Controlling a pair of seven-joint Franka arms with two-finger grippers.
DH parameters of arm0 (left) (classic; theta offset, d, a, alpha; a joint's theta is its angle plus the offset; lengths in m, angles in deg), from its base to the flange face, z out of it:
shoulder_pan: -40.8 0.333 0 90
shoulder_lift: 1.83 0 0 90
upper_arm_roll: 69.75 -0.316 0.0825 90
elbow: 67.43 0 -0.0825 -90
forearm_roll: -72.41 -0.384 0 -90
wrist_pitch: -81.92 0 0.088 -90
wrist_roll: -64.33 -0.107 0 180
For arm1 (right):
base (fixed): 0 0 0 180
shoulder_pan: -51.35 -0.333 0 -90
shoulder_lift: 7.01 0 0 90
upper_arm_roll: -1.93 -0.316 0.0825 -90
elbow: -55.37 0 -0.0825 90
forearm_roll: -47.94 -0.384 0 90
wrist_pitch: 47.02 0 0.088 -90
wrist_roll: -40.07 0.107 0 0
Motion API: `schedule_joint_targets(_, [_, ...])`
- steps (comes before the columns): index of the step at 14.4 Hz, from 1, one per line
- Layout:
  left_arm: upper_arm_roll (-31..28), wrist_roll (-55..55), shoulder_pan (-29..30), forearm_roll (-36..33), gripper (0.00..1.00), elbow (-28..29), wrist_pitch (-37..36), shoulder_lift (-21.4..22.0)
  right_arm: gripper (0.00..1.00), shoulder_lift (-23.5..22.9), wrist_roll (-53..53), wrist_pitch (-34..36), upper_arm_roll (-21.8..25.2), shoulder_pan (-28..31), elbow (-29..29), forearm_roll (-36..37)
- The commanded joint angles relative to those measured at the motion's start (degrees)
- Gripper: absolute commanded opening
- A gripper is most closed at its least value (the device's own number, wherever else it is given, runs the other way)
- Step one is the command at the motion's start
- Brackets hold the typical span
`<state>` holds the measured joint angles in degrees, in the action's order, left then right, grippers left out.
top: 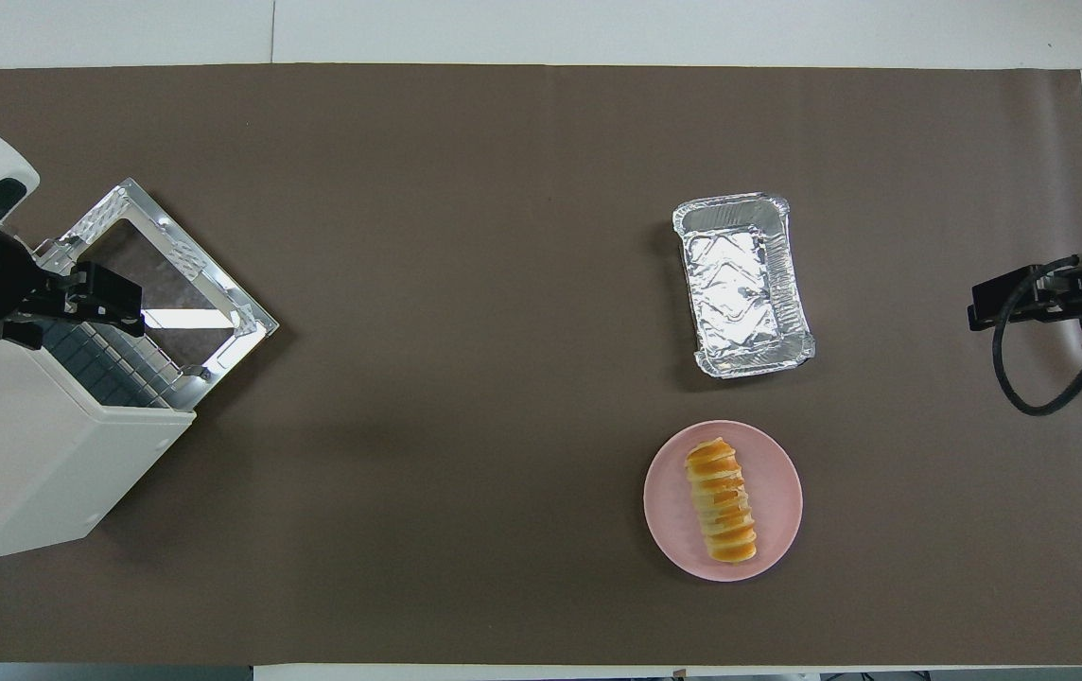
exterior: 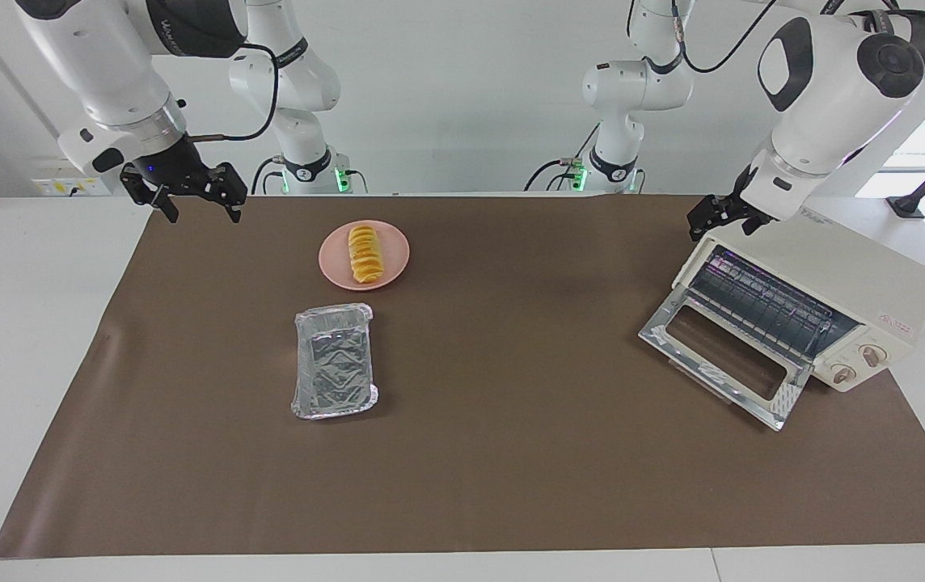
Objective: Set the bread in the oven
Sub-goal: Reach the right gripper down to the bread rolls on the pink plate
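The bread, a ridged golden loaf, lies on a round pink plate toward the right arm's end of the table. The cream-white oven stands at the left arm's end. Its glass door is dropped open onto the mat, and the wire rack shows inside. My left gripper hangs open over the oven's top front edge, holding nothing. My right gripper hangs open and empty over the mat's edge, apart from the plate.
A crinkled silver foil tray with nothing in it lies on the brown mat, farther from the robots than the plate. Two round knobs sit on the oven's front beside the door.
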<state>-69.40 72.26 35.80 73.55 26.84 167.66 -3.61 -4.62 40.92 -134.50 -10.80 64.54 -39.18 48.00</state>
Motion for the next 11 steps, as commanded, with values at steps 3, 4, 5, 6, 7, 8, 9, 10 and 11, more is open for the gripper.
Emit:
schedule_joint_targets(3, [0.09, -0.12, 0.16, -1.05, 1.0, 1.88, 1.1, 1.69, 1.0, 0.17, -1.03, 1.35, -0.72, 1.05, 0.25, -1.2])
schedule_joint_targets(4, [0.09, -0.12, 0.16, -1.05, 1.0, 1.88, 1.1, 1.69, 1.0, 0.52, -1.03, 1.26, -0.72, 0.96, -0.28, -1.2])
schedule_joint_targets(5, [0.09, -0.12, 0.16, -1.05, 1.0, 1.88, 1.1, 1.69, 1.0, 1.13, -0.95, 1.09, -0.72, 0.96, -1.68, -1.37])
schedule_joint_targets(6, [0.09, -0.12, 0.16, -0.97, 1.0, 1.88, 1.1, 1.69, 1.0, 2.18, -0.51, 0.74, -0.72, 0.87, -3.69, -2.59])
schedule_joint_targets(7, [0.09, -0.12, 0.16, -1.05, 1.0, 1.88, 1.1, 1.69, 1.0, 4.36, 0.71, -0.22, -0.72, 0.79, -8.24, -6.26])
schedule_joint_targets(8, [0.09, -0.12, 0.16, -1.05, 1.0, 1.88, 1.1, 1.69, 1.0, 6.65, 2.12, -3.1, -0.72, 0.26, -13.33, -7.78])
schedule_joint_targets(9, [0.09, -0.12, 0.16, -1.05, 1.0, 1.88, 1.1, 1.69, 1.0, 9.19, 2.83, -7.74, -1.15, -0.7, -18.69, -8.31])
schedule_joint_targets(10, [0.09, -0.12, 0.16, -1.05, 1.0, 1.88, 1.1, 1.69, 1.0, 10.44, 2.92, -11.18, -1.25, -2.97, -23.18, -8.32])
schedule_joint_targets(11, [0.09, -0.12, 0.16, -1.05, 1.0, 1.88, 1.1, 1.69, 1.0, 10.36, 3.18, -12.61, -1.25, -5.17, -25.83, -8.41])
